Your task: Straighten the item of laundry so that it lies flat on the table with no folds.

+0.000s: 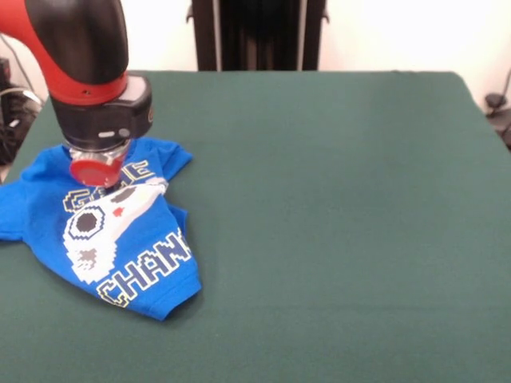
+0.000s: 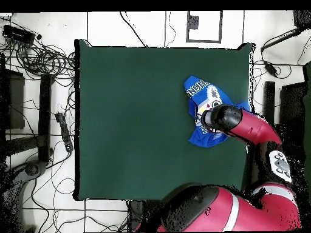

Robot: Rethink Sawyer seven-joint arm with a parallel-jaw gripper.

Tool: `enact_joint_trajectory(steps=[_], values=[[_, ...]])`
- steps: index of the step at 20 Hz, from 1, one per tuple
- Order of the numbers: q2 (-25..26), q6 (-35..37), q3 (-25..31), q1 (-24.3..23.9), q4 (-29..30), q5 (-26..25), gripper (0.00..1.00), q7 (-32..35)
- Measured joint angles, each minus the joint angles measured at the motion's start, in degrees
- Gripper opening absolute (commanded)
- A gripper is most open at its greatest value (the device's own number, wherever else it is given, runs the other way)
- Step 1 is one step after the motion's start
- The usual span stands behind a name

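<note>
I see the arm (image 1: 80, 56) down over the shirt (image 1: 112, 239), its red end piece right at the cloth near the collar area. The gripper (image 1: 97, 169) is in view, but I can't tell whether it's spread or closed from either camera. The shirt sits print-side up near the left edge of the table (image 1: 335, 199) in the front view; in the overhead view the shirt (image 2: 203, 97) is toward the right edge of the table (image 2: 133, 121), partly under the arm (image 2: 249, 127). It isn't flat: the controller print is bunched through the middle, the hem corner is folded over, and one sleeve lies near the table edge. The rest of the green surface is well apart from it.
</note>
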Motion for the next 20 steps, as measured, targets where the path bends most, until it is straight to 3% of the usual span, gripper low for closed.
enact_joint_trajectory(steps=[20], values=[[-0.4, -1.5, 0.3, -0.5, 0.9, 0.1, 0.00, 0.0]])
